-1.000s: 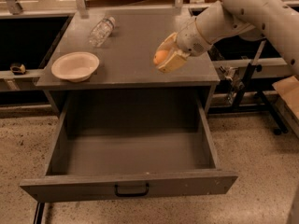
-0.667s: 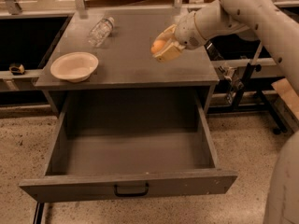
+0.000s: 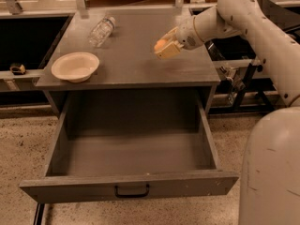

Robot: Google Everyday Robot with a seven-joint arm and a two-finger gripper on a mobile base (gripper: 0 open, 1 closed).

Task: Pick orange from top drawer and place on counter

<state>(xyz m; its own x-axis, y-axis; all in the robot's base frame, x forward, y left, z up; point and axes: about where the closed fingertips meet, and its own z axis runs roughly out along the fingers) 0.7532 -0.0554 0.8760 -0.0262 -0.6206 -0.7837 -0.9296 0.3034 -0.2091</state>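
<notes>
Over the counter (image 3: 126, 62), toward its right-hand edge in the camera view, finds the gripper (image 3: 167, 46) closed on the orange (image 3: 161, 44), with the fruit pinched between the pale fingers (image 3: 168, 53) and showing at their left side. Appears to hang a little above the grey surface; cannot say for sure whether just clear of it or touching. Reads as the placing step: orange out of the top drawer (image 3: 131, 185), which stands pulled open with nothing showing inside, and not yet set down. Calls next for a short lowering straight down until the orange rests on the counter, then a parting of the fingers and a lift away without nudging the fruit. Asks for care with rolling: round and smooth, likely to wander on a flat matte top if let go from any height or with sideways drift, and near the right edge. Offers plenty of bare surface beneath and to the left. Keeps well apart from the cream bowl (image 3: 75, 66) near the front left corner and from the clear bottle (image 3: 101, 30) lying toward the back left. Reaches in from the right by way of the white arm (image 3: 234, 18), with the robot's pale body (image 3: 272, 168) standing beside the open drawer.
</notes>
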